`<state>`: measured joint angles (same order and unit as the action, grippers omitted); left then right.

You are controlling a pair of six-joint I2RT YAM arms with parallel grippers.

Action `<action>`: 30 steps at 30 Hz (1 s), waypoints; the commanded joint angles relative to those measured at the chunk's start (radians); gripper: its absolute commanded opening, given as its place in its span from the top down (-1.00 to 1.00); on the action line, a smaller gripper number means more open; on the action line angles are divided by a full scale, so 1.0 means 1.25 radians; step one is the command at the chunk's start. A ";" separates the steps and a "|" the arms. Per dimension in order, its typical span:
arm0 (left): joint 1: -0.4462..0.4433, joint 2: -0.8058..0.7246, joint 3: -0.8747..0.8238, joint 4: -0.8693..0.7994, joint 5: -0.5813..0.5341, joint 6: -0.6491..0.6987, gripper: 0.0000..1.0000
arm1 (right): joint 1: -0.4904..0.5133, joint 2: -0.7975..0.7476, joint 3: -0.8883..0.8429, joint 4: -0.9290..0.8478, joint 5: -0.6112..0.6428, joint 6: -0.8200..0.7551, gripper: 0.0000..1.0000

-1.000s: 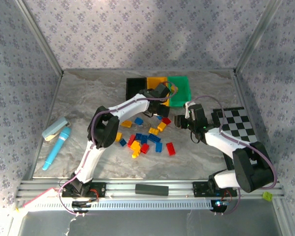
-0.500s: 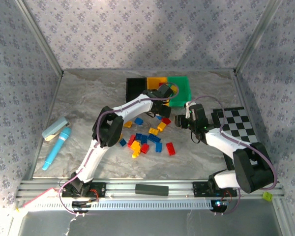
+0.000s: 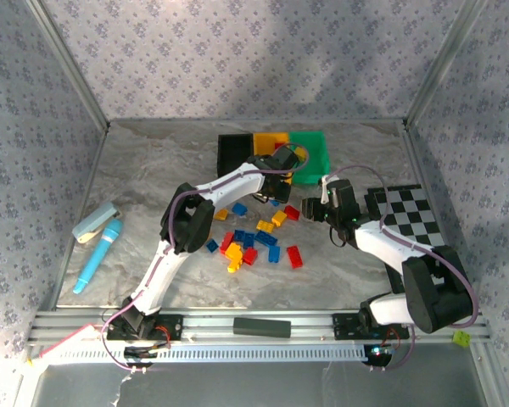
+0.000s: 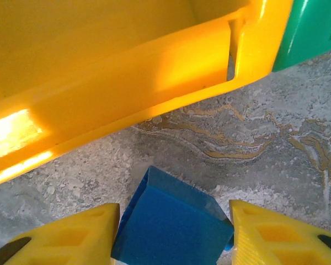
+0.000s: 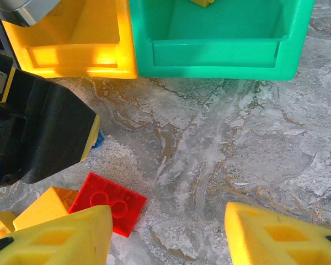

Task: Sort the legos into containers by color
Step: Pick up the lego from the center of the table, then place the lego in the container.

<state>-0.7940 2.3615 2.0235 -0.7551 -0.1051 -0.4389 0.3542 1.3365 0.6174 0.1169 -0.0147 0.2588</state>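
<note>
The left gripper (image 4: 174, 234) is pinching a blue brick (image 4: 171, 221) between its yellow fingers (image 4: 60, 240), low over the marbled table (image 5: 237, 138) and just in front of the near wall of the yellow-orange bin (image 4: 127, 72), close to the corner where that bin meets the green bin (image 4: 314, 27). The brick sits skewed in the grasp, one corner towards the bin, so the hold looks slight. If the arm jerks as it rises, the brick could twist out and fall short of the bin. The gripper also appears to hang below that bin's rim, so pushing forward before lifting would likely shove the bin out of its row. The right gripper (image 5: 168, 237) is spread with nothing between its fingers, a short way in front of the green bin. A red brick (image 5: 107, 201) lies beside one fingertip, and the left gripper's black body is right next to it. With the two arms this near each other, either one reaching or swinging could clip the other. A yellow piece (image 5: 201, 3) already lies in the green bin, so which bin blue belongs in cannot be told. The black bin (image 3: 233, 151), on the yellow-orange bin's far side from the green, seems the likely one. Most legos (image 3: 250, 237) are scattered on the table in front of the yellow-orange bin.
</note>
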 commanded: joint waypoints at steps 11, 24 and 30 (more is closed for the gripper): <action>-0.013 -0.196 -0.080 0.019 -0.111 0.028 0.10 | -0.073 -0.134 -0.090 0.025 0.073 0.086 -0.16; 0.119 -0.205 -0.023 -0.011 -0.165 0.104 0.10 | -0.125 -0.098 -0.099 0.070 -0.029 0.110 -0.17; 0.178 -0.123 0.067 -0.034 -0.147 0.131 -0.02 | -0.083 -0.057 -0.072 0.069 -0.032 0.090 -0.17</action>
<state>-0.5819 2.1620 2.0418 -0.7624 -0.2852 -0.3141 0.2272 1.2434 0.4881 0.1879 -0.0395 0.3809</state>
